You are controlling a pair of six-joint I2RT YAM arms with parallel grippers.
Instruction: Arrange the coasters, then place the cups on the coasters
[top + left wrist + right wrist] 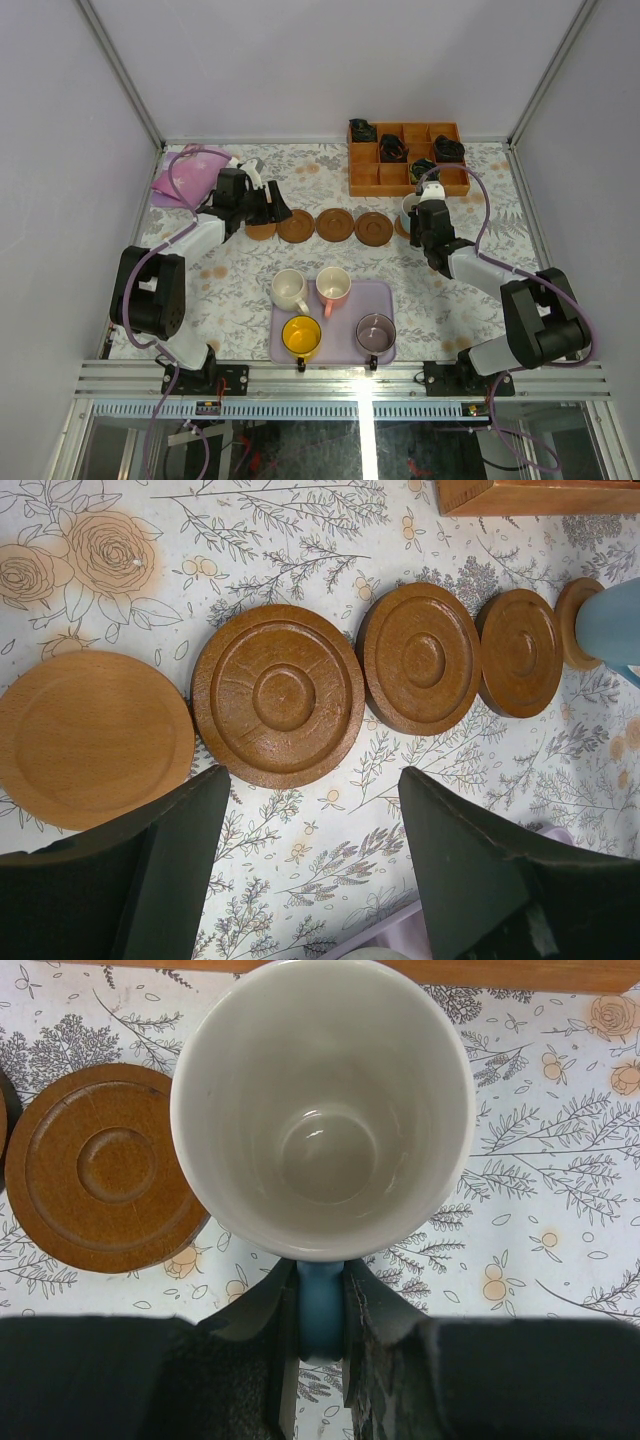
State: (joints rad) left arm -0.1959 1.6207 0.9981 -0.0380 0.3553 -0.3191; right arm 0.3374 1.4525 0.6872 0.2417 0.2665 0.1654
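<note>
Several brown coasters lie in a row across the table; the left wrist view shows a plain one (90,735), ringed ones (280,695) (425,658) (520,652), and a last one (572,620) half hidden by the light blue cup (612,620). My left gripper (315,865) hangs open above the left end of the row, holding nothing. My right gripper (320,1310) is shut on the blue handle of that cup (322,1105), beside a coaster (100,1180). I cannot tell if the cup rests on its coaster. Cream (289,289), pink (334,286), yellow (301,336) and purple-grey (375,332) cups stand on the lavender tray (340,312).
An orange-brown compartmented wooden box (405,180) with dark items stands at the back right, close behind the right gripper. A pink bundle (178,185) lies at the back left beside the left arm. The tray sits near the front edge between the arm bases.
</note>
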